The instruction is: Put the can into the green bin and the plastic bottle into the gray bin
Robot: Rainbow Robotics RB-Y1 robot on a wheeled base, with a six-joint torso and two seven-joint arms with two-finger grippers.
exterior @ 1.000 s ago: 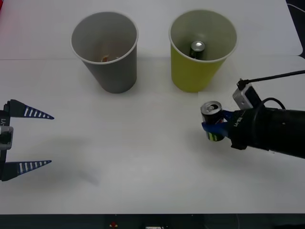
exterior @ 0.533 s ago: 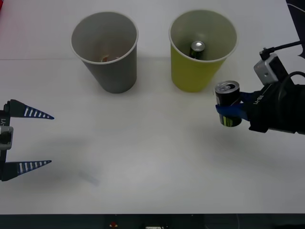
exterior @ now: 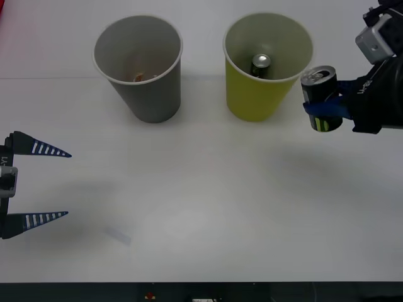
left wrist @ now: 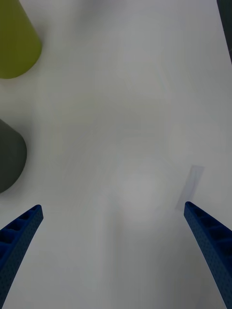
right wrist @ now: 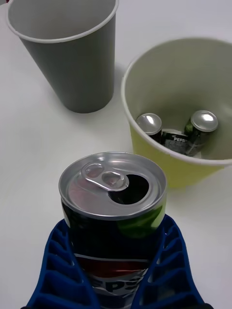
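My right gripper is shut on the can, a black Pepsi can with a silver top and an open mouth, held upright in the air just right of the green bin. In the right wrist view the blue fingers clasp the can on both sides, with the green bin's rim just beyond it. Other cans lie in that bin. The gray bin stands to the green bin's left. The plastic bottle is out of view. My left gripper waits open at the table's left edge.
A small orange-brown thing lies at the gray bin's bottom; what it is I cannot tell. A faint pale strip lies flat on the white table near the front left. The table's near half is bare.
My right gripper has carried the can up and to the right, from in front of the green bin to beside its rim. The left arm stayed still.
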